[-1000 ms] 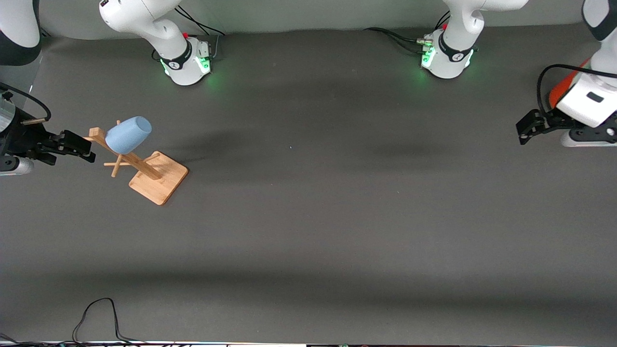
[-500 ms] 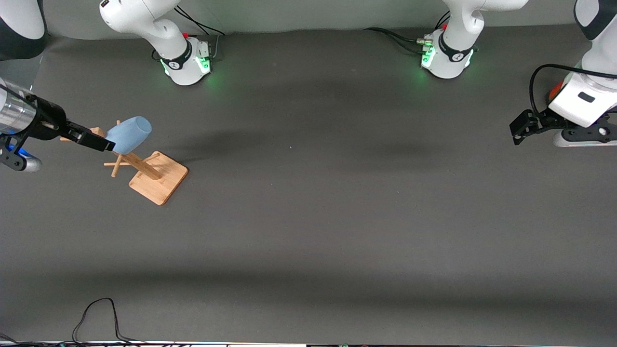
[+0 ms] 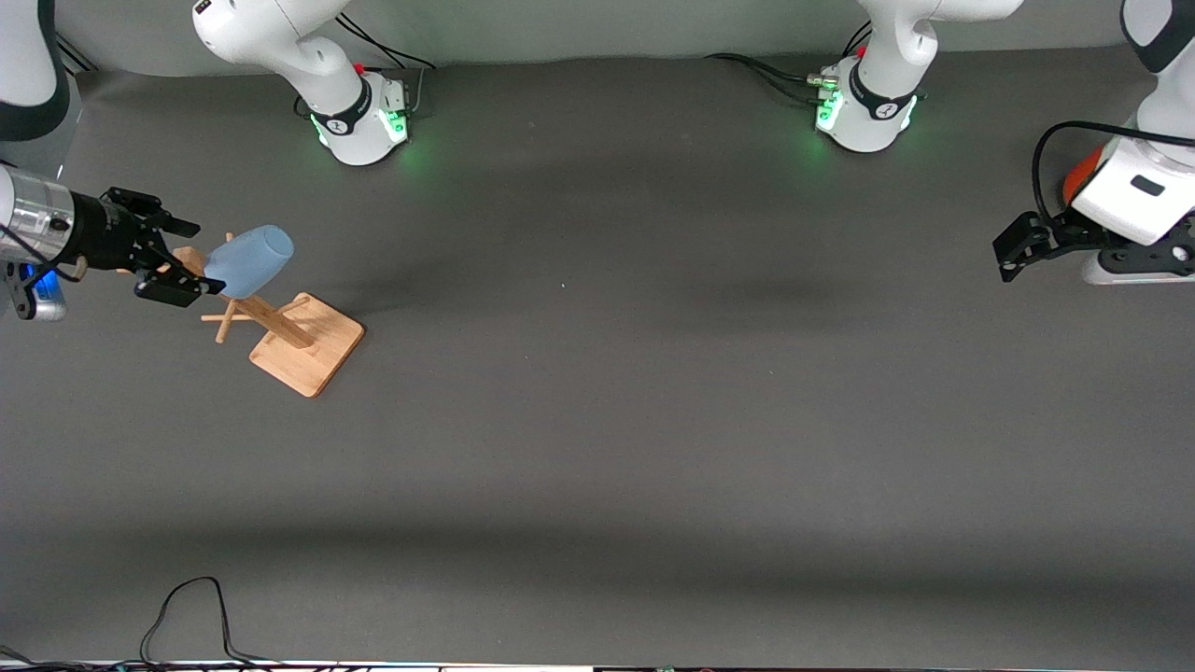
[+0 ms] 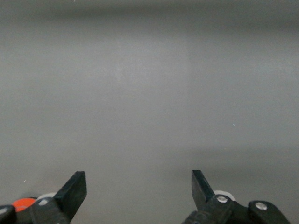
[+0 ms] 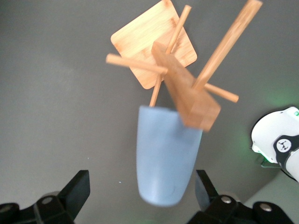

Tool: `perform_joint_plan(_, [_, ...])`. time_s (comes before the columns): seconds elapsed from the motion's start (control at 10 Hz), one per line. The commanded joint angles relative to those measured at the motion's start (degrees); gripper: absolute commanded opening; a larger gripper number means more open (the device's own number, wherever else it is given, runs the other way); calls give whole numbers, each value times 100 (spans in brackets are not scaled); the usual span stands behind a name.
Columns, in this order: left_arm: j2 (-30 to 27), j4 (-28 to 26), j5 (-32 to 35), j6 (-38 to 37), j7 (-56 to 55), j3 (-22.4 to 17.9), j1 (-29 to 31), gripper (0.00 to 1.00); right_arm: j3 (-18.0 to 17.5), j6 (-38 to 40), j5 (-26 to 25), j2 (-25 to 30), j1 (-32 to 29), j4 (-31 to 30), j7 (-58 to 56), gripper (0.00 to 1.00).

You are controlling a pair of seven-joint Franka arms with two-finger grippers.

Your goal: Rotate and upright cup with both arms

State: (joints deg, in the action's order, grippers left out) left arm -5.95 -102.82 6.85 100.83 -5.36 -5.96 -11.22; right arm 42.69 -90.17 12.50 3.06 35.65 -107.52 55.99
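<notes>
Dark grey mat over the whole table (image 3: 597,420), plain grey wall along the top, nothing fancy.

Got the cup (image 3: 248,262) parked out around 9 o'clock in the front view, at the right arm's end of the table, hung on a peg of a little wooden rack (image 3: 303,350). Slanted on that peg, so nowhere near upright yet. Probably why both arms are on the job: pull off, flip, hand over, set down. Just a guess though.

Right gripper (image 3: 182,259) sitting level with the cup, immediately on its 9 o'clock side, spread wide with one finger either side of the rounded end. Not touching in the right wrist view, only bracketing. Lined up that way presumably to close on the body and slide it off along the peg instead of fighting the rack.

Left gripper (image 3: 1013,250) way off at 3 o'clock, over the left arm's end of the table, also spread open with nothing in it, simply waiting. Bit of an orange-red cylinder (image 3: 1083,177) peeking out beside that wrist.

Cup itself: small, pale blue, matte, no handle, slight taper. Looks light and a touch slippery, so worth a squeeze near the middle.
</notes>
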Motion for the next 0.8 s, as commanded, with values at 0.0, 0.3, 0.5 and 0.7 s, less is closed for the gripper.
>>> perform_joint_plan(0.0, [558,797,1,-336,166,-28,-21,100,125,-631,286,406,65,-890,298,100])
perform_joint_plan(0.3, [1286,1771,-289,-809,202,-55,-3,100,143,-607,358,415,82,-1077,606,100])
perform_joint_plan(0.5, [1508,2099,-307,-942,307,-55,-3,100,143,-625,358,424,82,-1166,597,100])
perform_joint_plan(0.7, [1509,2100,-307,-916,361,-55,41,100,143,-660,367,424,82,-1201,536,91])
